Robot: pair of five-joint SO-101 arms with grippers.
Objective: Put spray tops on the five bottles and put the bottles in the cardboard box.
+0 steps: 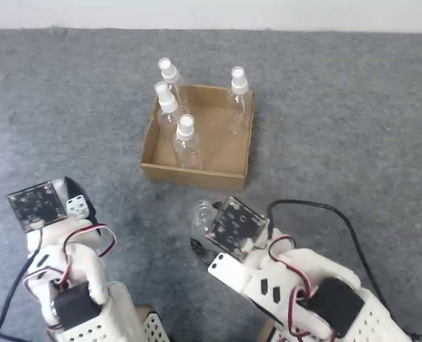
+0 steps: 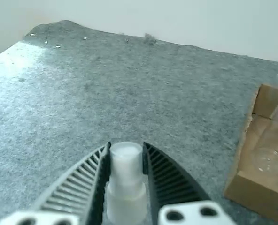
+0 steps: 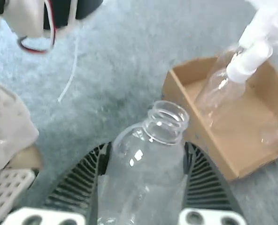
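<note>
**Fifth bottle: capping step in hand**

Near-left corner of the table: left hand clamped on a loose spray top.
Far middle: cardboard box with four capped bottles standing in it.
Near edge, just before the box: right hand clamped round the uncapped fifth bottle.
Next, as I judge it: bring the top over the open neck, line it up, seat it, then box the bottle.

Glossy clear plastic bottle; matt cardboard box (carpet looks rough).

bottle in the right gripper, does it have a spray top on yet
No, the bottle in the right gripper shows a bare, open neck.
</note>
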